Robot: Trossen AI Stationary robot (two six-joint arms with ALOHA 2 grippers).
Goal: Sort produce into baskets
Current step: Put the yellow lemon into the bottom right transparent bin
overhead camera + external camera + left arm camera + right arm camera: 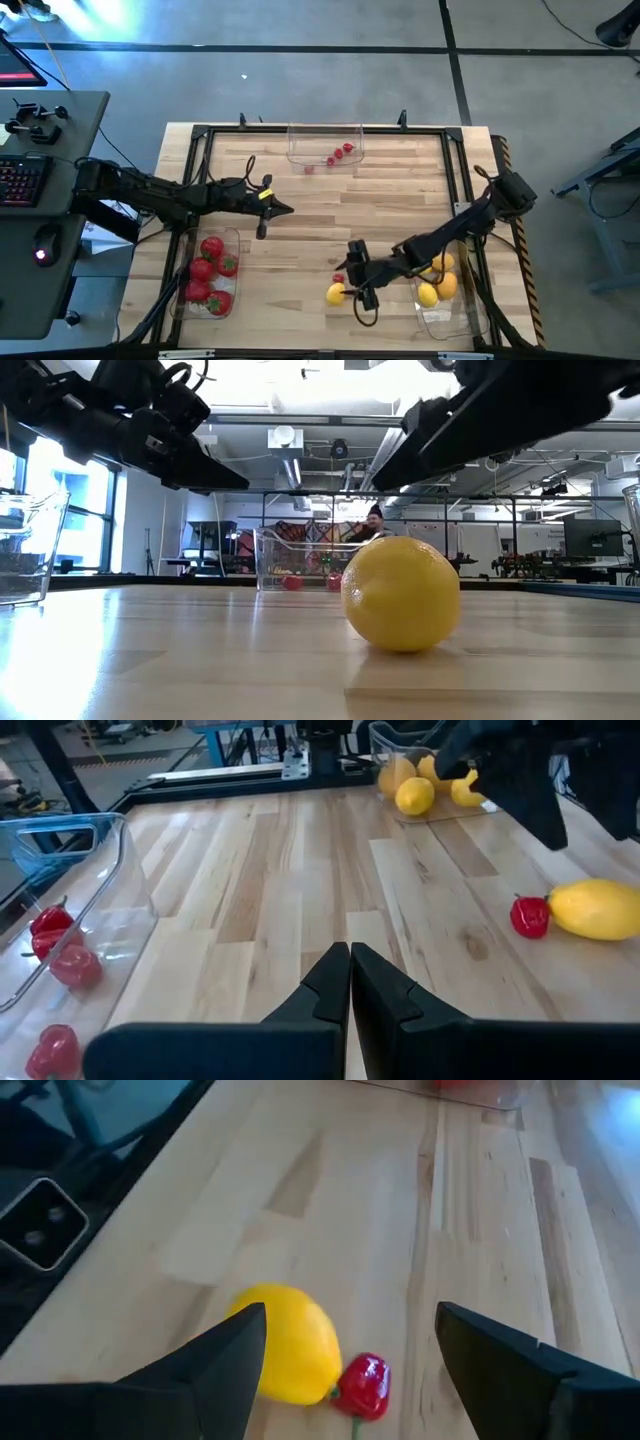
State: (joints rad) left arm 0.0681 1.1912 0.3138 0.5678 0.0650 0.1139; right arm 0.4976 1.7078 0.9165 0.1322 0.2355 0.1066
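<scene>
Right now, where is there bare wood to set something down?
The middle is bare, between the berry bin, the tomato bin and the right gripper. It is crowded by the loose lemon and small red fruit, under the right gripper's open fingers. The left gripper, fingers shut, hovers left of centre.

Pale, smooth wood-plank table (300, 240); clear glossy plastic baskets (325, 155); yellow lemon (401, 594) finely dimpled, slightly shiny; matt dark fingers (230, 1350).

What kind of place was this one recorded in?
Most likely a robotics lab or workshop: a wooden table boxed in by a black frame on a concrete floor, a desk with a keyboard beside it, and exposed ceiling ducts behind.
</scene>
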